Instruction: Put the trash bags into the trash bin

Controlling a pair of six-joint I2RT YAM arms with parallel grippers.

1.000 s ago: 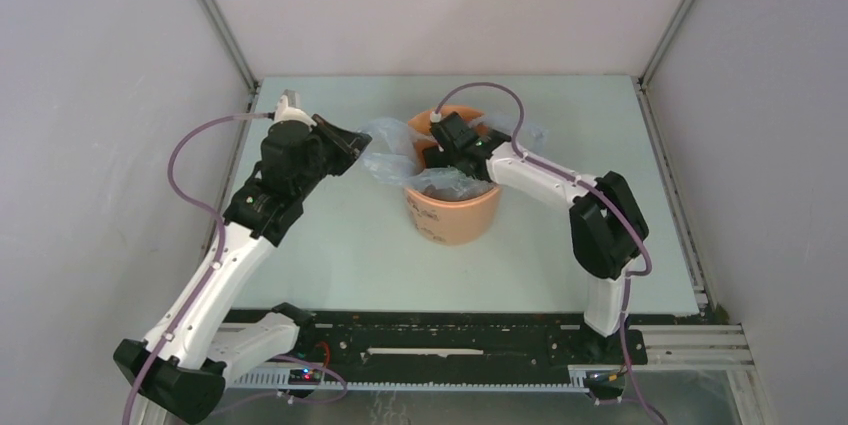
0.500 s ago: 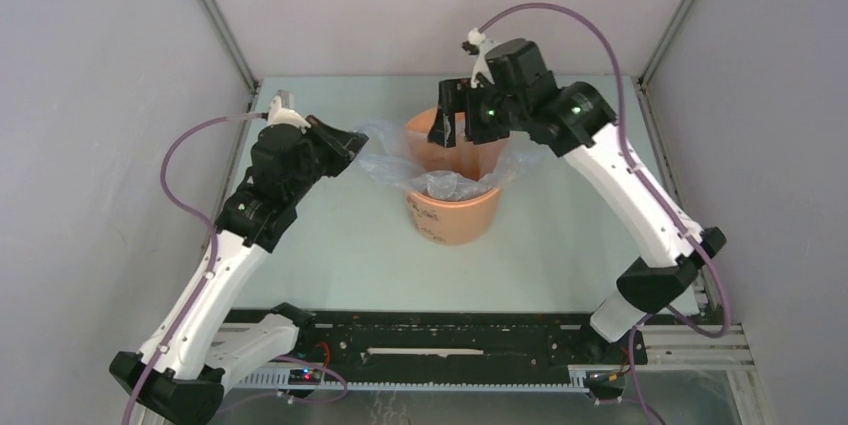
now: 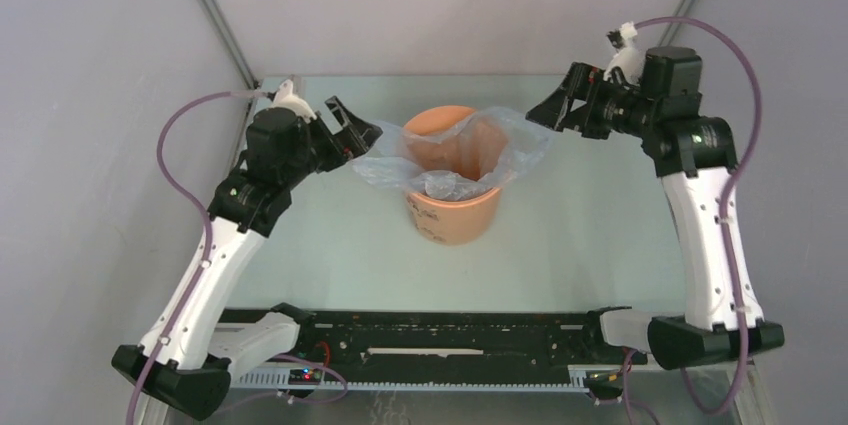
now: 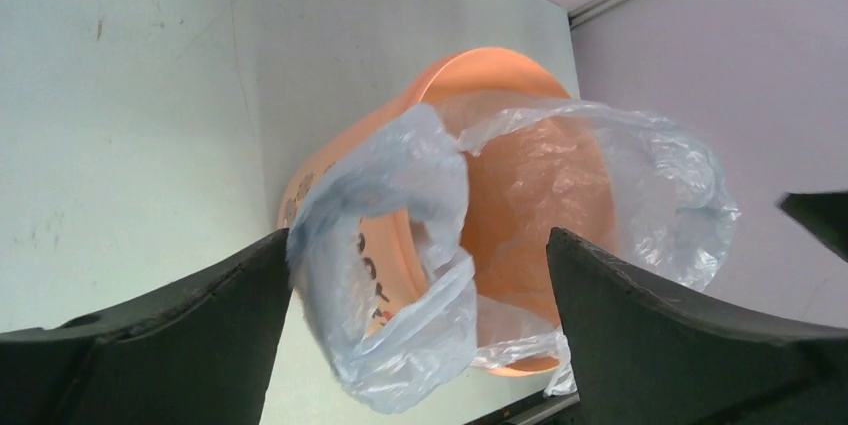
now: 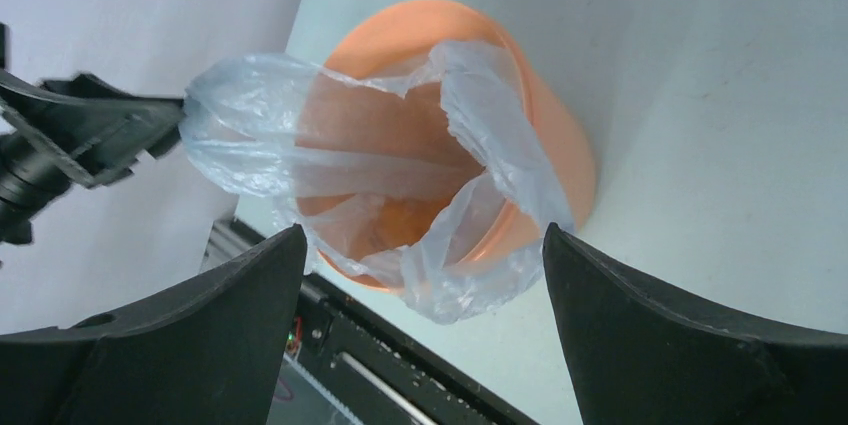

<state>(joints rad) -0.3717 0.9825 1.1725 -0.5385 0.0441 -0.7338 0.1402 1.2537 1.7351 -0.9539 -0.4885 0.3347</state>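
Tools first: the left tool [image 3: 358, 135] and right tool [image 3: 548, 112] both stand spread wide, holding nothing, one either side of the bin. The left one is just beside the film; whether it touches, I cannot tell.

On the table [image 3: 560, 245], the trash bag [image 3: 385, 170] sits in the trash bin [image 3: 455, 215], its bottom crumpled inside and its mouth draped over the left and right rim. The far rim is bare. Bin and bag both open upward, long axis vertical, while the loose flaps spread left to right.

With nothing pinning it, the floppy film may spring or slide out. A tool snagging a flap could likely tip the bin, whose label [image 3: 432, 227] faces the arms.
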